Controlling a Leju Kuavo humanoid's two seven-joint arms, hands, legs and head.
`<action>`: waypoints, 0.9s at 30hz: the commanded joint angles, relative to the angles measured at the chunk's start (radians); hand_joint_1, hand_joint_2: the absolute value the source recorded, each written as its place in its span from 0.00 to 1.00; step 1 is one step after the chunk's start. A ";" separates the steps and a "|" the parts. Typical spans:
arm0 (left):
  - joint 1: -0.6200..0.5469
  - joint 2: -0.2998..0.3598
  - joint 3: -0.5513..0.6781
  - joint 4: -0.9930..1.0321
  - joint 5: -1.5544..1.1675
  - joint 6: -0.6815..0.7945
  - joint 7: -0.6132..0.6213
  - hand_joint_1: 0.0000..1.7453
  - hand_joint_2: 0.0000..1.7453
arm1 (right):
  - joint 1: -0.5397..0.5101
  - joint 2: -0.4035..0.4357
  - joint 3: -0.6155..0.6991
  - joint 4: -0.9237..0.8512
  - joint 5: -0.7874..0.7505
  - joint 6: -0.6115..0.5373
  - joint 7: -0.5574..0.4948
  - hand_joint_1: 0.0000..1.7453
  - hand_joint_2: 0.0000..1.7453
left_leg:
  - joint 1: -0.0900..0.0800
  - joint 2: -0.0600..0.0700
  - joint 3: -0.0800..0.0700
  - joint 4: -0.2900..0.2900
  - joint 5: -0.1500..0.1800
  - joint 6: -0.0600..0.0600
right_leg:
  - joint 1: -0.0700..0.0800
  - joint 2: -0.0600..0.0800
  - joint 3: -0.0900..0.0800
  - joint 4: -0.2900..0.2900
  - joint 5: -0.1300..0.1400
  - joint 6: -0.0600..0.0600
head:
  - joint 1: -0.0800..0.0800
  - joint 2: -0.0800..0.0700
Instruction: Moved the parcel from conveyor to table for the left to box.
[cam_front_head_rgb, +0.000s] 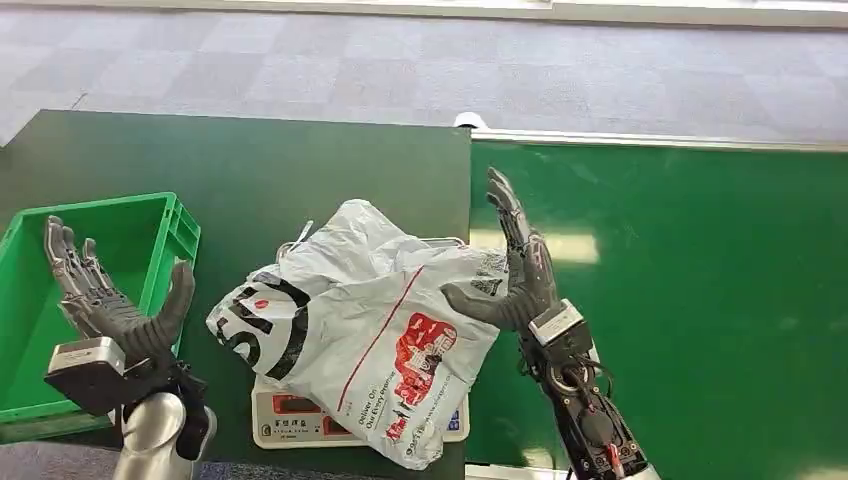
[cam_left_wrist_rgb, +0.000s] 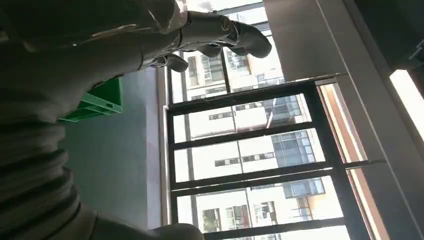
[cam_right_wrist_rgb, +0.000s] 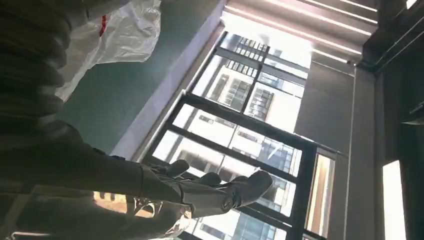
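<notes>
A white plastic parcel bag (cam_front_head_rgb: 355, 325) with red and black print lies crumpled on a white scale (cam_front_head_rgb: 300, 415) on the dark green table (cam_front_head_rgb: 250, 165). My right hand (cam_front_head_rgb: 515, 270) stands upright at the bag's right edge, fingers straight, thumb over the plastic. My left hand (cam_front_head_rgb: 110, 300) is raised with fingers spread and holds nothing, in front of the green box (cam_front_head_rgb: 60, 290). The bag's edge (cam_right_wrist_rgb: 120, 30) shows in the right wrist view, with my right hand's fingers (cam_right_wrist_rgb: 220, 187) extended. My left hand's fingers (cam_left_wrist_rgb: 220, 37) show in the left wrist view near the box's corner (cam_left_wrist_rgb: 97, 102).
The bright green conveyor belt (cam_front_head_rgb: 690, 300) runs on the right, beside the table. Grey tiled floor (cam_front_head_rgb: 420, 70) lies beyond. Both wrist views look up at large windows and the ceiling.
</notes>
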 joint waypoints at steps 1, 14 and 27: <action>-0.003 0.021 -0.018 0.011 0.006 0.001 0.001 0.00 1.00 | -0.012 0.001 -0.010 0.008 0.000 0.001 -0.004 0.00 1.00 | 0.000 0.000 0.000 0.000 0.000 0.001 | 0.000 0.000 0.000 0.000 0.000 -0.002 | 0.000 0.000; 0.005 0.046 -0.131 0.112 -0.076 -0.340 0.001 0.00 1.00 | 0.087 0.087 -0.236 -0.071 -0.060 0.107 -0.009 0.00 1.00 | 0.000 -0.001 0.001 -0.001 0.001 0.001 | 0.000 -0.002 0.001 -0.001 0.000 -0.002 | 0.000 0.000; -0.089 0.053 -0.347 0.394 -0.604 -0.767 0.240 0.00 1.00 | 0.221 0.202 -0.500 -0.228 -0.165 -0.013 -0.021 0.00 1.00 | 0.000 0.003 0.001 -0.002 0.000 0.001 | 0.000 0.000 0.000 -0.002 0.001 -0.003 | 0.000 0.000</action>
